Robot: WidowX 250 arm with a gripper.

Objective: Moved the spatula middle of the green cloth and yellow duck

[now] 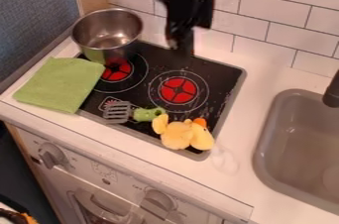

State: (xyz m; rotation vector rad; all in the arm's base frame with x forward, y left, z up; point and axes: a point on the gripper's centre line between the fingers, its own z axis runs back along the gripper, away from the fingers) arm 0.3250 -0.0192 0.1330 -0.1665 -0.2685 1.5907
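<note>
- We spot small markings on the oven front, by the knobs [51, 155], down to the gripper's lower left, too small for us to read.
- And the gripper [180, 44] hangs over the back of the black stovetop [222, 77]; wide or narrow, holding or not, we cannot tell!
- There's our spatula [118, 112], below and left of the gripper, lying at the front of the stovetop, between cloth and duck: slotted grey head towards the cloth, green handle towards the duck.
- Left of the gripper stands a round, shiny metal pot [108, 40], with the tiled wall [261, 7] behind them.
- Beyond the pot, lower left, we have the soft, squarish green cloth [59, 84], partly over the stovetop's edge.
- Straight below the gripper, near the front edge, sits the fuzzy yellow duck [177, 135] with its orange bill.
- Far right and lower, we see the smooth grey sink [268, 156], rounded at the corners.
</note>
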